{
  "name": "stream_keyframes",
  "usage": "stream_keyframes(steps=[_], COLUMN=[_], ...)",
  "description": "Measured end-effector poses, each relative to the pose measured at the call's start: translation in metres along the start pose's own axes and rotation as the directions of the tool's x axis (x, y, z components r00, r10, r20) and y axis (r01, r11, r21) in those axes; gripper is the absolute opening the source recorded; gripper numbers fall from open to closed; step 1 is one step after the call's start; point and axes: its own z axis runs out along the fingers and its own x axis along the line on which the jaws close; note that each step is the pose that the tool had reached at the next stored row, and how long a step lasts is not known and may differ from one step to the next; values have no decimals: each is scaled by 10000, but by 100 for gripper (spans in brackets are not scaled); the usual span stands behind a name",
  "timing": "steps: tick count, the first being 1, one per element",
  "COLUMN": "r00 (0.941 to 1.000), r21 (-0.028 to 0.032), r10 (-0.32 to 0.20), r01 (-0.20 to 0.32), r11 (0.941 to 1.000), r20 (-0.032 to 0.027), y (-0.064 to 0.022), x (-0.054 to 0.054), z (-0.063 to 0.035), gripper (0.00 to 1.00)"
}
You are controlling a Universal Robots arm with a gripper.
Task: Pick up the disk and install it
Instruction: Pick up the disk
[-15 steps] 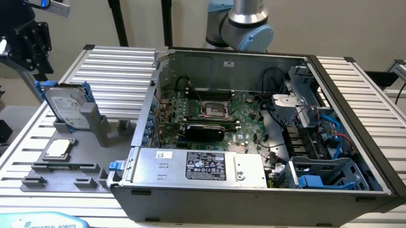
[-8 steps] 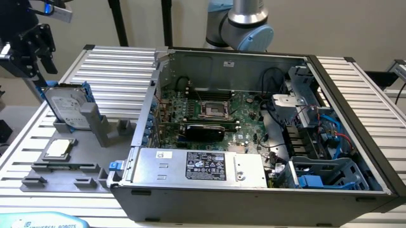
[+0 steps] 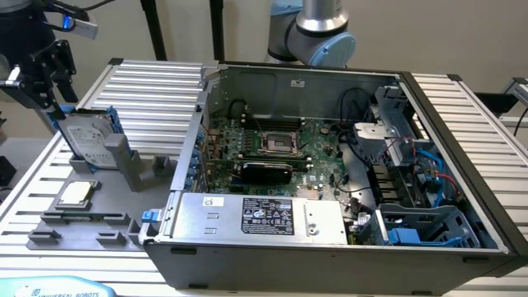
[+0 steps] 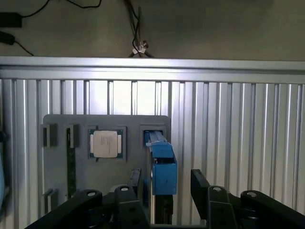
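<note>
Wrist view: my hand (image 4: 167, 175) hangs released, straddling the disk (image 4: 161, 160) without touching its blue frame
The disk (image 3: 86, 139) stands upright in the grey holder (image 3: 123, 166) on the counter (image 3: 157, 93); the open computer case (image 3: 330, 257) sits just beside it

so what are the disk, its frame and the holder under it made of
The disk looks metal: dull silver-grey casing, white label. Its frame seems plastic: bright, uniform blue. The holder is probably plastic too: matte grey, moulded slots.
</note>
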Motion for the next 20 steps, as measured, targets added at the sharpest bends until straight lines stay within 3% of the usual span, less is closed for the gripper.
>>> stream_keyframes(steps=[15,20], r00=[9998,9997], r21=[2,59], r10=[-187,-245], r01=[187,245], r11=[9998,9997], r20=[-4,-9], y=[13,12], x=[5,5], z=[272,318], gripper=[54,54])
